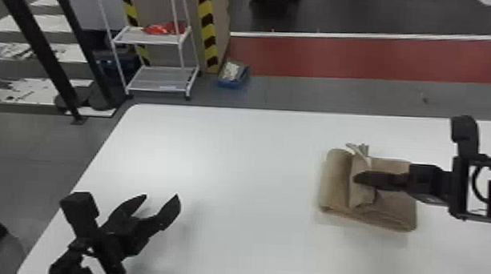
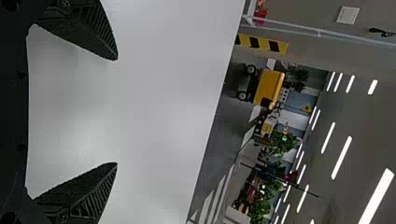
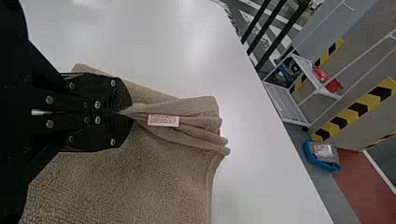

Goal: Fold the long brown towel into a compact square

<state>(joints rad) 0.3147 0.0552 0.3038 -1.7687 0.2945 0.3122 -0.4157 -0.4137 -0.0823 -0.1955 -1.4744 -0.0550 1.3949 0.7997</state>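
Head view: brown terry-cloth towel [image 1: 395, 212] folded into a thick, roughly rectangular stack; lies on smooth white bench [image 1: 235, 166], toward the robot's right.
Right claw [image 1: 357, 177]: black, over the towel; fingers together, clamped on a gathered pinch of its cloth.
Pinched cloth, right wrist view: pleats fan out past the fingertips; small white rectangular tag [image 3: 163, 120] on one pleat.
Left claw [image 1: 162, 198]: black, over bench at robot's left, well apart from towel; fingers spread apart, white surface visible between them.
Beyond bench: white two-tier rack [image 1: 141, 37], red item [image 1: 162, 28] on upper shelf; blue-and-grey bundle [image 1: 234, 74] on floor beside it.
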